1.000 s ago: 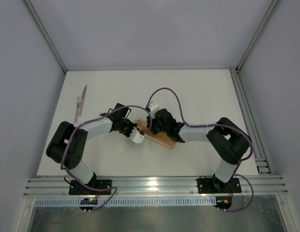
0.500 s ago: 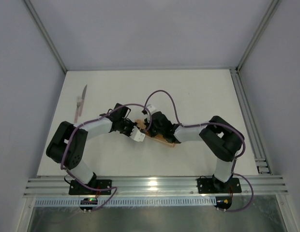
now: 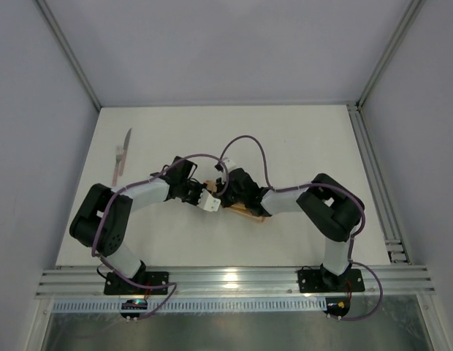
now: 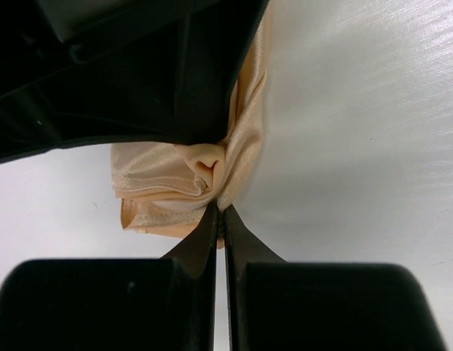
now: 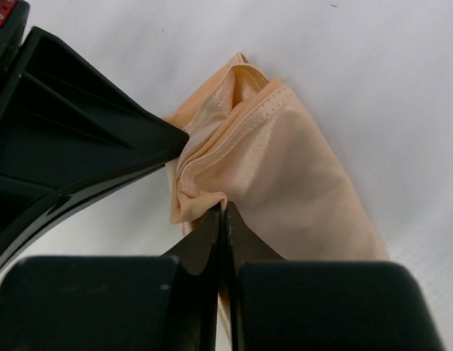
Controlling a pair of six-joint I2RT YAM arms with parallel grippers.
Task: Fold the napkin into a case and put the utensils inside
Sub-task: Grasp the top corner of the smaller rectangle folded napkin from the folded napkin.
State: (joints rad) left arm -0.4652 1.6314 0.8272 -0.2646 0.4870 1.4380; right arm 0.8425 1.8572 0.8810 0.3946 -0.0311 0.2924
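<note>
The left fingers (image 4: 219,210) are pressed together with almost no gap, their tips nipping a bunched fold of the napkin (image 4: 164,183). The right fingers (image 5: 223,207) are closed just as tightly on the puckered end of the same cloth. The 2 pairs meet nearly tip to tip, and each wrist view has the other arm's dark body filling its upper left corner.

The cloth crumples into small ridges around both pinch points. From the right wrist view it runs away to the lower right as a long, narrow, layered strip with a stitched hem on top, flat on the table (image 3: 307,146). From above, that strip lies slantwise at the middle of the table, mostly covered by the 2 wrists. The knife (image 3: 123,156) lies well apart near the far left edge, untouched, so the filling step is not yet begun.

Risks, as I judge them:
- Both grips hold only a little cloth, and the satin looks slippery. A pull in opposite directions could slide it out of 1 pair.
- Lifting or dragging the bunched end could undo the layers behind it and spoil the pocket.
- The arms are so close that a small sideways move could knock 1 against the other.
</note>
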